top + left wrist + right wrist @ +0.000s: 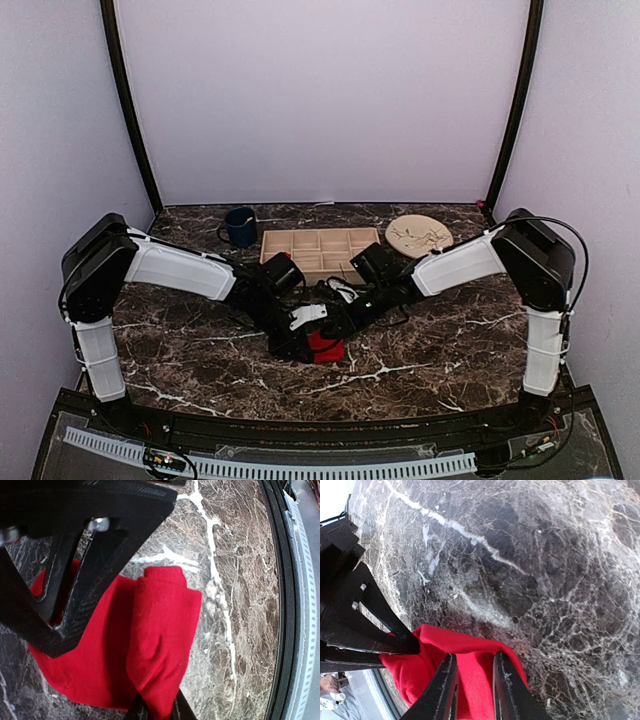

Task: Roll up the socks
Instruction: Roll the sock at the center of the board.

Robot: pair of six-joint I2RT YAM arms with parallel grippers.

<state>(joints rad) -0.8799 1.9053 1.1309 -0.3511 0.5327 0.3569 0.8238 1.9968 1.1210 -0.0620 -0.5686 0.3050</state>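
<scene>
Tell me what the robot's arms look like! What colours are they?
They are black and white. The left arm and the right arm have smooth white shells and chunky black joints. A thin black cable loops along the right one. The left gripper and the right gripper are black, each with two slim fingers.

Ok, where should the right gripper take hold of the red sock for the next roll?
Probably the thick folded ridge of the sock, at its free end away from the left gripper, which pinches the other end. Bring the right gripper down from above, fingers across the ridge: it stands proud of the flat layer, so it should pinch cleanly.
</scene>
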